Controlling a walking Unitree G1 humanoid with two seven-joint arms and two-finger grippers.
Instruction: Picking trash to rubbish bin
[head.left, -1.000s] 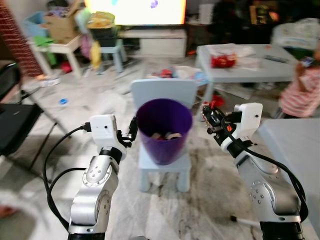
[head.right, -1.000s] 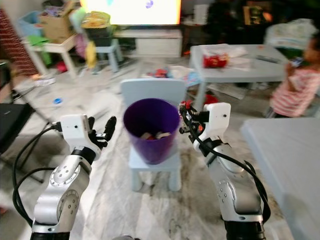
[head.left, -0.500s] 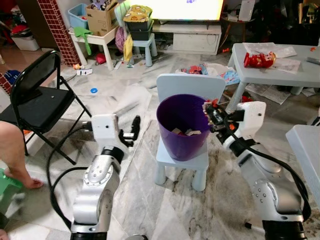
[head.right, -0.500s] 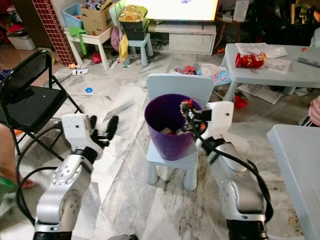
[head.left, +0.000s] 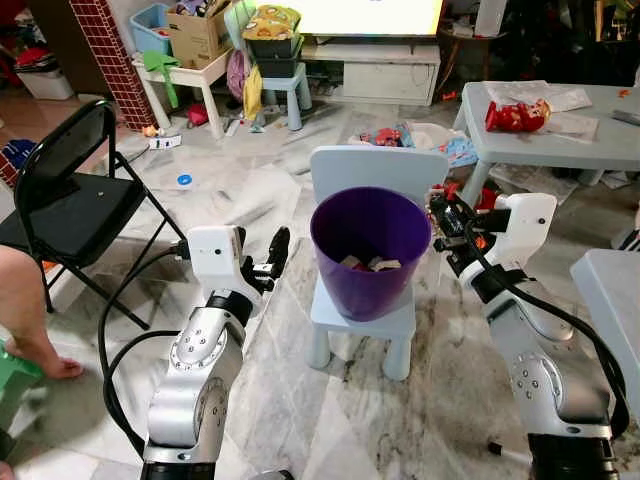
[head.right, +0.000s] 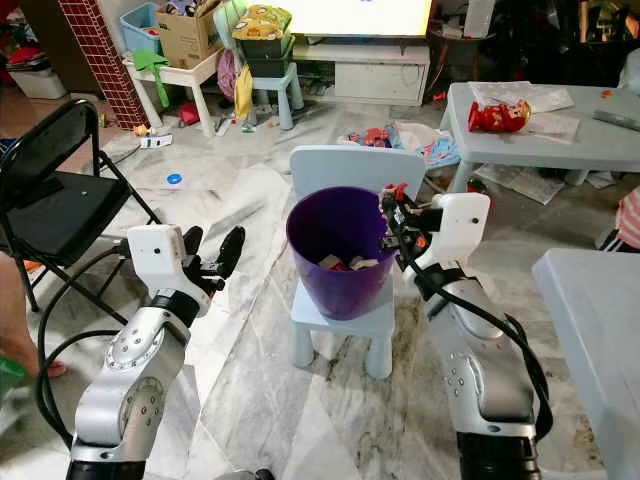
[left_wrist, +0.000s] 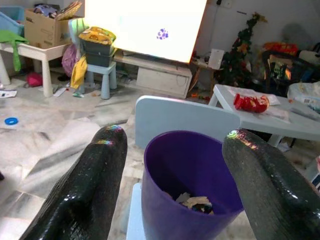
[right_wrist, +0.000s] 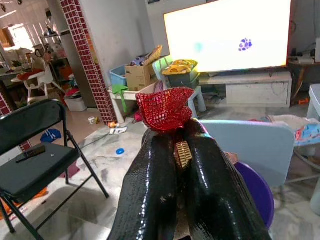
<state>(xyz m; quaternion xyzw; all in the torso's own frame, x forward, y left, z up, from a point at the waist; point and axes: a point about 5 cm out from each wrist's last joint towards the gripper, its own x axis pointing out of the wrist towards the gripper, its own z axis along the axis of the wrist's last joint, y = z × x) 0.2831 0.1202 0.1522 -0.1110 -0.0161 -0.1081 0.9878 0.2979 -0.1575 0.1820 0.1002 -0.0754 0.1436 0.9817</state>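
**Robot holds red wrapper beside purple bin**

A purple rubbish bin (head.left: 370, 250) stands on a small pale blue chair (head.left: 364, 315) at the centre of the frame, scraps lying inside. The right gripper (head.left: 441, 212), just right of the rim, has its fingers clamped on a red mesh wrapper (right_wrist: 165, 108). The left gripper (head.left: 274, 255), left of the bin, has its fingers spread apart.
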